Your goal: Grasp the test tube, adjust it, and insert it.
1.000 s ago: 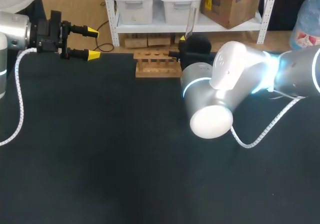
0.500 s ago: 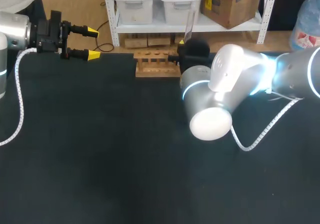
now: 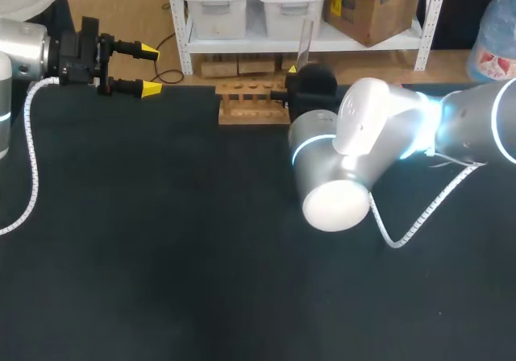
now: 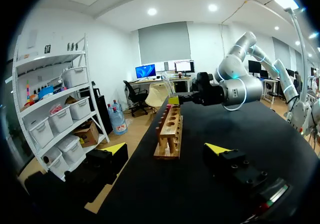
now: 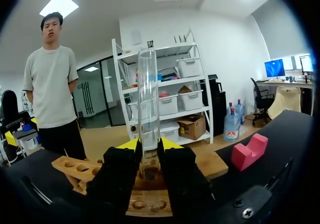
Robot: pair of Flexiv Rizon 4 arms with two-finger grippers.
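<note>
Table: a black table (image 3: 161, 256) lies under both my arms.
Right arm: my right arm (image 3: 363, 127) comes in from the right, its big silver elbow joint nearest, and its wrist reaches out to the far edge.
Right gripper: my right gripper (image 5: 149, 145) is clamped on the test tube, one yellow-tipped finger pressing each side.
Test tube: the clear glass test tube (image 5: 148, 94) stands upright, most of its length rising above my fingers. It is right at the right-hand end of the rack. Its lower end is hidden behind my fingers, so I cannot tell whether it sits in a hole.
Rack: the wooden test tube rack (image 3: 251, 103) rests at the table's far edge, with a row of round holes along its top.
Pink block: a pink block (image 5: 248, 152) sits on the table beside my right gripper, past the rack's end.
Left gripper: my left gripper (image 3: 149, 71) hangs at the far left corner, fingers spread wide and holding nothing, pointing toward the rack and well apart from it.
</note>
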